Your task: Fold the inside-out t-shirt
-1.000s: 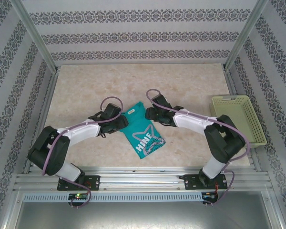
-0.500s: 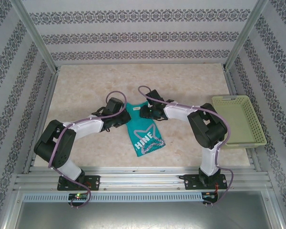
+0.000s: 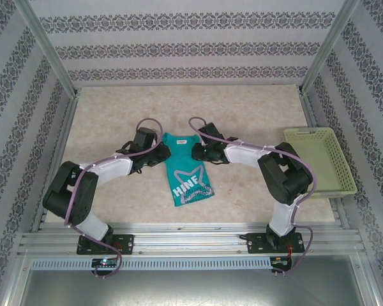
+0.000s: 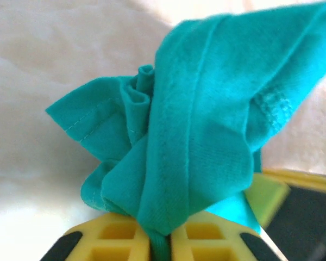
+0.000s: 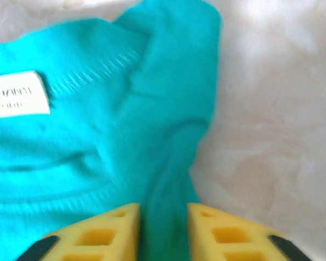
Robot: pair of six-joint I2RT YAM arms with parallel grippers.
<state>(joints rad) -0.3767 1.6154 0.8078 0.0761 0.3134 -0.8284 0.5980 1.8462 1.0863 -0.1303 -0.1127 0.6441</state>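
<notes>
The teal-green t-shirt [image 3: 187, 171] lies bunched in a narrow strip at the table's middle, white print showing near its lower end. My left gripper [image 3: 158, 149] holds its upper left corner; in the left wrist view the yellow fingers [image 4: 119, 239] pinch a gathered fold of cloth [image 4: 195, 141]. My right gripper [image 3: 195, 150] is at the upper right corner by the collar. In the right wrist view a thick ridge of cloth [image 5: 163, 217] runs between the yellow fingers [image 5: 217, 234], which stand apart around it, next to the white neck tag [image 5: 17, 93].
A pale yellow-green basket [image 3: 319, 159] stands at the table's right edge. Patterned walls and metal posts ring the marble-look table [image 3: 242, 108]. Both arms reach inward from the near rail.
The left gripper has closed on one of the shirt's top corners; the right is partly open around the other. The shirt has been drawn straighter and shifted toward the far side, its upper edge now stretched between the two grippers.
</notes>
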